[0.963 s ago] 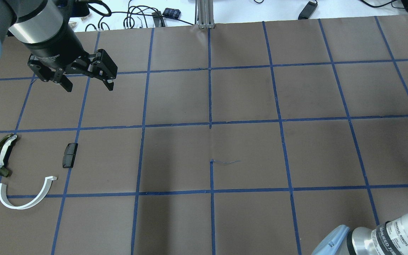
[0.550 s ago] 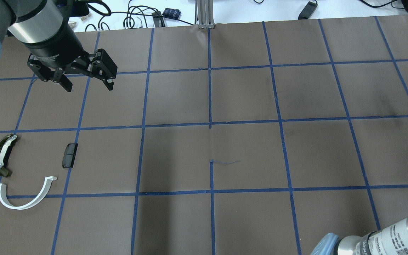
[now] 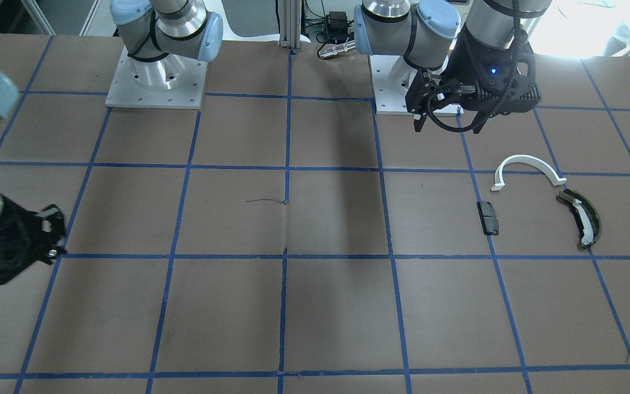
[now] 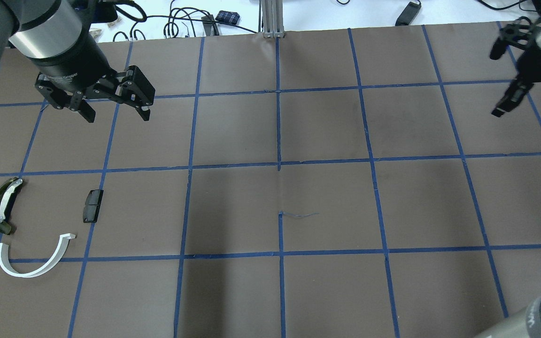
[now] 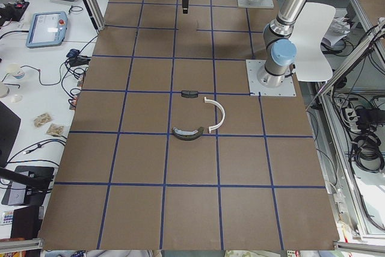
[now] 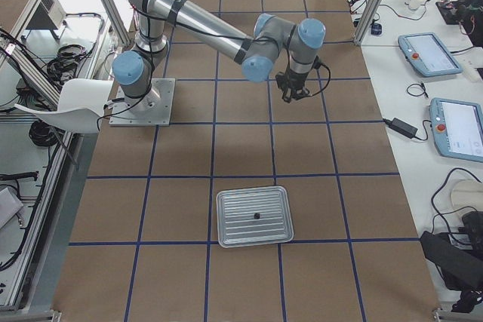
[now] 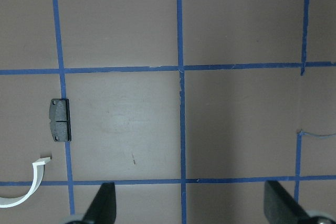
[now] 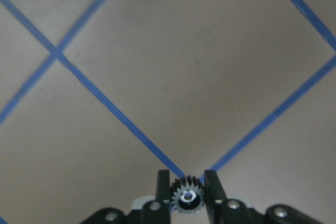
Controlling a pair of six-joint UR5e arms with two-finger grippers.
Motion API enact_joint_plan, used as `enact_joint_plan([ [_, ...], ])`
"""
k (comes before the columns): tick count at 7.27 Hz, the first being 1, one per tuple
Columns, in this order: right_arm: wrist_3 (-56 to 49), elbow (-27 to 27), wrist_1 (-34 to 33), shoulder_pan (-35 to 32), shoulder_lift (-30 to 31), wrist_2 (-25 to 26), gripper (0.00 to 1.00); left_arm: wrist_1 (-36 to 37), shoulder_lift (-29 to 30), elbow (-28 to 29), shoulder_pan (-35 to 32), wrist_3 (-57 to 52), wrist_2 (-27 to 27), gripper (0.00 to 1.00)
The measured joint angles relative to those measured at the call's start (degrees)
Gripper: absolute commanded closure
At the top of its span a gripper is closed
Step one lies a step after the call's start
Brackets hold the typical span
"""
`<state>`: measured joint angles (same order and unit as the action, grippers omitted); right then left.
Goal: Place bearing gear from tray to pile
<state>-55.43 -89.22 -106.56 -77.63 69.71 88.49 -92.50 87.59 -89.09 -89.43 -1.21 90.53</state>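
Black-toothed and bright at the hub, the bearing gear [image 8: 187,199] sits clamped between the two fingers [image 8: 163,184] of my right gripper [image 8: 187,181]. The jaws stand narrow upon it and the gear is clear of the brown table [image 4: 327,206].

The reference landmark is the black block [image 4: 92,205] of the pile [image 5: 185,132]. My right gripper and its gear hang well apart from the block, across the blue tape lines [image 4: 280,164]. In the right side view they lie between the block and the tray [image 6: 234,228]. The tray rests far from the block and carries one small dark part [image 6: 256,215], too small to identify.

The white half-ring [image 3: 525,159] and the olive curved piece [image 4: 2,206] lie near the block, and none of the three touch. My left gripper [image 4: 118,116] hangs raised near the block, not over it. Its fingers [image 7: 102,205] are spread wide and hold nothing.
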Motion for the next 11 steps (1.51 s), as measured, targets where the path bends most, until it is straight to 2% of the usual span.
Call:
enact_joint_plan([
  [3,32.9,-0.1,-11.3,-19.6,-7.4,-1.9,0.98,0.1,-0.1,-0.4,0.0,0.0,0.1,0.0],
  [4,43.4,-0.2,-12.9,-25.0,-8.9,-2.0,0.96,0.1,-0.1,-0.4,0.0,0.0,0.1,0.0],
  [5,51.0,-0.4,-13.4,-28.9,-10.1,-1.9,0.81,0.1,-0.1,-0.3,0.0,0.0,0.1,0.0],
  [6,55.2,-0.9,-13.8,-31.1,-11.1,-1.9,0.04,0.1,-0.1,-0.2,0.0,0.0,0.1,0.0],
  [7,57.0,-1.6,-14.6,-32.0,-11.8,-1.9,0.0,0.1,-0.1,-0.2,0.0,0.0,0.1,0.0],
  [9,56.7,-1.7,-15.2,-31.7,-11.8,-1.5,0.0,0.1,-0.2,-0.3,0.1,-0.2,0.1,0.0],
  [11,48.2,-0.1,-12.8,-25.8,-9.2,-1.3,0.0,0.1,-0.1,-0.5,0.1,-0.4,0.0,0.0],
])
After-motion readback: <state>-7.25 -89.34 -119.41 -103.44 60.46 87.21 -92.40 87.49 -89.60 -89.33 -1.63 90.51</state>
